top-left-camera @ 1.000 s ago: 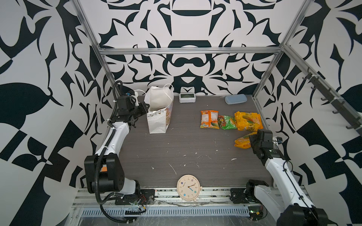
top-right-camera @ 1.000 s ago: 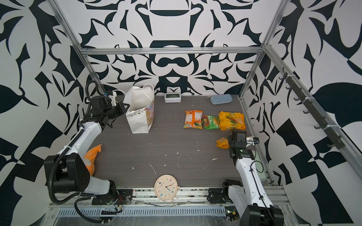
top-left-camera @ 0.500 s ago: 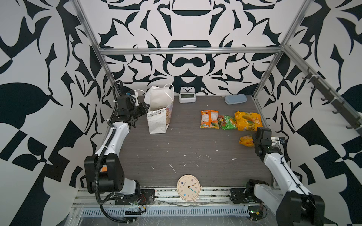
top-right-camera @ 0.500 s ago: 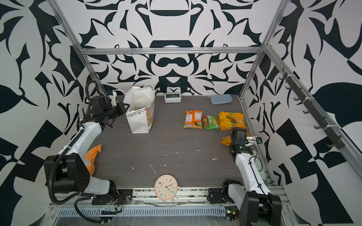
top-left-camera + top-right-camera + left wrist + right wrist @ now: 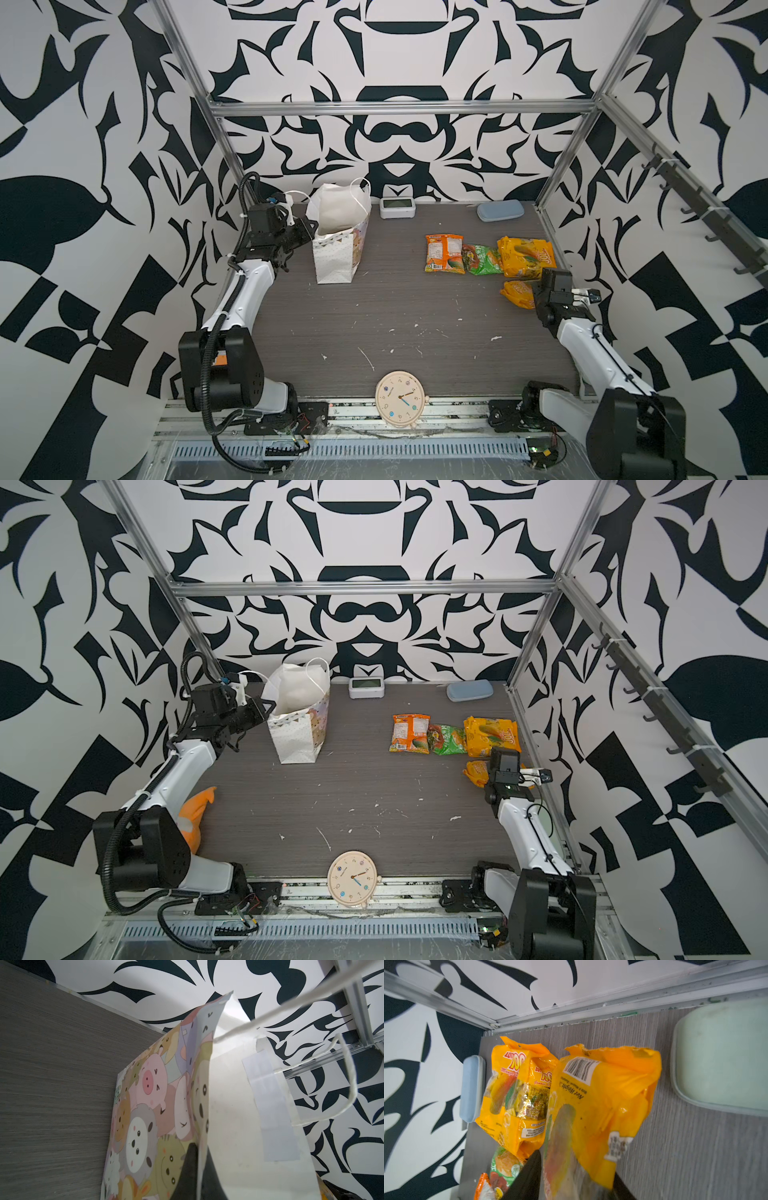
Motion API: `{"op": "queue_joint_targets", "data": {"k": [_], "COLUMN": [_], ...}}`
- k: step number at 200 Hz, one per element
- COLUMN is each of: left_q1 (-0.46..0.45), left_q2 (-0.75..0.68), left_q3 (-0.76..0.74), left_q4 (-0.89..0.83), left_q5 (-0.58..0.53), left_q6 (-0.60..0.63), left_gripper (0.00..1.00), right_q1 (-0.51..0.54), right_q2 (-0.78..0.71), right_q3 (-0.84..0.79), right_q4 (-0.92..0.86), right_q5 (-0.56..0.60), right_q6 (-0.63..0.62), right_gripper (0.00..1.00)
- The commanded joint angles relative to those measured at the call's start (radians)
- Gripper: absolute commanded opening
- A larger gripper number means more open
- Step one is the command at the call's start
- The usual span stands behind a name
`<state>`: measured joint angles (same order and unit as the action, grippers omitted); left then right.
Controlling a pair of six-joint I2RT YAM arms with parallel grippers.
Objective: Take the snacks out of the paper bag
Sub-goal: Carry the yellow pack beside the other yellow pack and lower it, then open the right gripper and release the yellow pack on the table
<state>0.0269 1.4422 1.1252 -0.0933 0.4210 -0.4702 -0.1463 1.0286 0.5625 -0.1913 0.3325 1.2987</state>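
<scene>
The grey wood-grain tabletop [image 5: 374, 324], boxed in by black-and-white patterned walls, has the snacks [image 5: 484, 262] lying at your right arm's side. Your right gripper [image 5: 576, 1162] has its fingers spread. The yellow packet [image 5: 608, 1093] sits slack between them, most of it stretching beyond the fingertips onto the table. Just past one fingertip lie the larger yellow packet [image 5: 512, 1093] and the green packet [image 5: 506, 1165], so I'd judge this the let-go of a drop. Widen fully, then lift straight away, since crinkly film can cling to a pad and drag. Your left gripper [image 5: 199, 1147] has its fingers [image 5: 188, 1167] pressed together on the top edge of the upright paper bag [image 5: 145, 1105], one inside the wall, one outside. Hold without pulling, or it could tip. What remains inside, you can't tell from here
</scene>
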Motion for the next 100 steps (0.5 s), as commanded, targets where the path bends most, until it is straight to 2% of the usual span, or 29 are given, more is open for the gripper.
{"op": "queue_joint_targets", "data": {"k": [1,42,75,100], "left_q1": [0.000,0.001,0.001,0.000], "left_q2": [-0.013,0.008,0.003,0.006], "left_q3": [-0.016,-0.015,-0.018,-0.020], "left_q4": [0.005,0.024,0.016,0.021], "left_q5": [0.028,0.050,0.046,0.044], "left_q6": [-0.014,-0.030,-0.026,-0.025], "left_gripper": [0.00,0.00,0.00,0.00], "right_q1": [0.000,-0.001,0.000,-0.001], "right_q2": [-0.074,-0.120,-0.068,-0.025], "right_q3": [0.031,0.077,0.233,0.251], "right_q4": [-0.030,-0.123,-0.261,-0.331], "right_q5": [0.065,0.039,-0.042,-0.118], "right_q6": [0.000,-0.033,-0.249,-0.334], "right_gripper": [0.55,0.56,0.56,0.57]}}
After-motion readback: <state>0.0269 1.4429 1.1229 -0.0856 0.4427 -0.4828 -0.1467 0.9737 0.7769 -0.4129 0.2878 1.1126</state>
